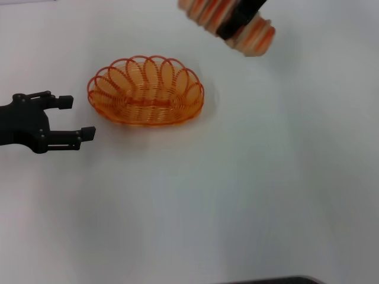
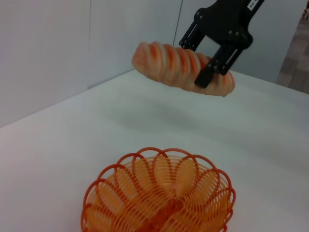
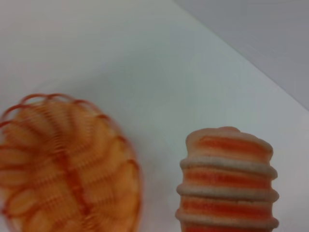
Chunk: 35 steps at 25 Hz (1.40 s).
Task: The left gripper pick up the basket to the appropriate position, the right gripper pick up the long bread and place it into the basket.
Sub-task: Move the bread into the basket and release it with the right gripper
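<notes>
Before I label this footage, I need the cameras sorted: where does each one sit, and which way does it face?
Head view: high on the robot, looking down at the table; shows the open left pincer beside the basket.
Left wrist view: low, beside the basket, facing the right pincer gripping the long bread in the air.
Right wrist view: on the right arm, looking down past the long bread; no fingers show.
All three share the basket and bread.

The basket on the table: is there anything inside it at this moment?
Nothing lies inside the basket; its wire bottom shows bare in all three views. The long bread is in the air, clamped in the right hand, off to one side. The left hand is open beside the basket.
</notes>
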Motion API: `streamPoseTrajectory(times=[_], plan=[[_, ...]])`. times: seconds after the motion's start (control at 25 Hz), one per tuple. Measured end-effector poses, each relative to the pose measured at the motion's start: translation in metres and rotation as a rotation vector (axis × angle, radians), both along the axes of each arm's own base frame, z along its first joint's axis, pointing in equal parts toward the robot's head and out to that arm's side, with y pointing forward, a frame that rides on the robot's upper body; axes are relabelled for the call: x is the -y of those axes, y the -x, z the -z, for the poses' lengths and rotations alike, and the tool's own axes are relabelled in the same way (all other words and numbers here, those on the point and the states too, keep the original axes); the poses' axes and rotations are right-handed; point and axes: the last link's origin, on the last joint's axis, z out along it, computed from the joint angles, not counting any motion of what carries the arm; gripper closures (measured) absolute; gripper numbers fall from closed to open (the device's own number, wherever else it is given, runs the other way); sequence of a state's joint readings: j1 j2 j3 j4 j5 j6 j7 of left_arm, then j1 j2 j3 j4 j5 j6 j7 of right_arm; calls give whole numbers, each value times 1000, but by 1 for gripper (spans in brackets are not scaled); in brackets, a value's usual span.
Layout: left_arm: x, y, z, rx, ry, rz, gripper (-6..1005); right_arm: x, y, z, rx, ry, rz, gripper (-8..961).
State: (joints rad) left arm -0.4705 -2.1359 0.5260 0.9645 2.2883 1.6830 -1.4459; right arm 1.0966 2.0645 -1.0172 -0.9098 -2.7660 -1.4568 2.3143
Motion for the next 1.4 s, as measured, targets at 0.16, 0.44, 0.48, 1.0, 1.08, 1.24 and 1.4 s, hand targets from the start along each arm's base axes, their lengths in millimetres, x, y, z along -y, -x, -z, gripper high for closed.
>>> streamPoseTrajectory(times=[0.16,0.44,0.48,1.0,1.08,1.24,1.4], plan=[[0,-2,-1,17,-4,5,116,9,24,14,37,141,-187,312],[0,-2,-4,29,-12,1,115,26,48,41,50,278,-325,355],[0,-2,-5,30,-13,2,115,28,50,44,55,287,-334,365],[-2,-5,-7,46,-27,9,115,31,51,68,23,303,-385,485],[-2,-5,-7,46,-26,11,115,33,51,71,10,312,-388,500],[-3,-6,-9,42,-32,17,115,34,49,73,7,320,-388,539],[-3,-7,-9,40,-33,20,115,34,46,75,8,326,-375,529]])
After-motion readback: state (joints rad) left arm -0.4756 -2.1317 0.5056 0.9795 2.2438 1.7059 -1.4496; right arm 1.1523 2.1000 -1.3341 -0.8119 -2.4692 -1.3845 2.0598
